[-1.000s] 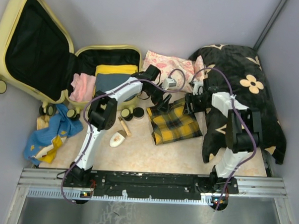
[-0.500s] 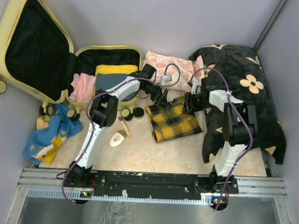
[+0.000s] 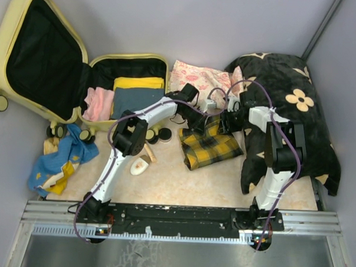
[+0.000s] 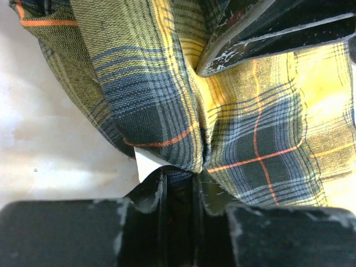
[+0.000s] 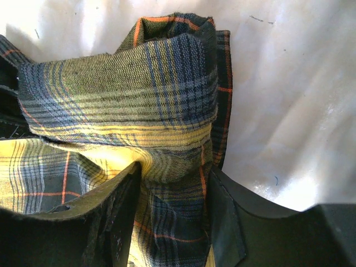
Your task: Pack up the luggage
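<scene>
Item: pale yellow hard-shell suitcase with black fabric lining [image 3: 45,57]. It lay open at the far left of the beige tabletop [image 3: 182,181], with its lid propped up against the left wall and its base flat beside it.

Contents of the base:
- folded yellow cloth [image 3: 139,83] at the back
- folded grey-blue garment [image 3: 134,99] in front of the yellow cloth
- pink cloth [image 3: 98,103] at the hinge side

Near the base's front edge:
- two small round black tins [image 3: 157,135]
- white oval object [image 3: 141,165]
- crumpled blue and yellow cloth [image 3: 61,161] by the wheels

Centre of table: yellow and dark plaid garment [image 3: 213,148], close beside the suitcase and bunched upward at its far edge.

- The left gripper [image 3: 196,121] was pinching a fold of the plaid [image 4: 250,139]. Its jaws [image 4: 197,189] stood nearly together on the fabric.
- The right gripper [image 3: 227,121] was clamped on the neighbouring corner. A thick fold of the plaid [image 5: 122,89] was drawn between its jaws [image 5: 172,211] and raised off the surface.
- The two grippers sat close together.

Behind them lay a cream cloth with pink print [image 3: 198,75]. To the right was a large black cloth with beige flower motifs [image 3: 286,97], draped over the table's right side.
</scene>
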You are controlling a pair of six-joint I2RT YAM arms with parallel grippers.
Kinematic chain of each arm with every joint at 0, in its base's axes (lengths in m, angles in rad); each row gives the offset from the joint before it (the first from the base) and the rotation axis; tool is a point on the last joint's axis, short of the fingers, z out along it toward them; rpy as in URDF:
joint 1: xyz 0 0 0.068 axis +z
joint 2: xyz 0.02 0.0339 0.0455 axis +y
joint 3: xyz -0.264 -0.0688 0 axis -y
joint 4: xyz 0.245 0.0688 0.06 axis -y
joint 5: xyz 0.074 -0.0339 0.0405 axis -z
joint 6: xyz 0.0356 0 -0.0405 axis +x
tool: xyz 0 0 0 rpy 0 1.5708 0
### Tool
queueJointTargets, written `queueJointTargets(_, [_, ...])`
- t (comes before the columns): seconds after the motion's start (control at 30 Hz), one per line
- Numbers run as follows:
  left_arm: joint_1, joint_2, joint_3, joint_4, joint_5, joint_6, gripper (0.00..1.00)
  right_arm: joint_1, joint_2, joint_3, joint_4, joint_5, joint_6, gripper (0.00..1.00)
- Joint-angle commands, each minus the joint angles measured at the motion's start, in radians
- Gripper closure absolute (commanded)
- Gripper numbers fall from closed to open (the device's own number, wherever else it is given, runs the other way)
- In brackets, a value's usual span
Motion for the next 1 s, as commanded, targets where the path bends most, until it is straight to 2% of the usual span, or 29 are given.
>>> queueJointTargets(0.0, [-0.020,-0.018,-0.029,0.052,-0.040,-0.062,0.98,-0.005,-0.004,0.041,0.021,0.008,-0.015,0.50])
queueJointTargets(0.2, [-0.018,-0.135,-0.049,0.085,0.005,-0.081,1.00,-0.010,-0.088,0.106,0.021,-0.041,0.009,0.41])
queueJointTargets(0.4, [-0.012,-0.259,-0.097,0.133,-0.006,-0.124,1.00,-0.050,-0.269,0.060,0.167,-0.126,0.050,0.19])
queueJointTargets(0.53, [0.009,-0.311,-0.099,0.140,0.007,-0.157,1.00,-0.091,-0.323,0.067,0.205,-0.151,0.100,0.10])
queueJointTargets(0.73, [0.054,-0.388,-0.067,0.126,0.026,-0.168,1.00,-0.122,-0.365,0.099,0.259,-0.142,0.166,0.01])
queueJointTargets(0.97, [0.203,-0.475,0.012,0.155,0.049,-0.268,1.00,-0.123,-0.371,0.127,0.298,-0.091,0.211,0.01])
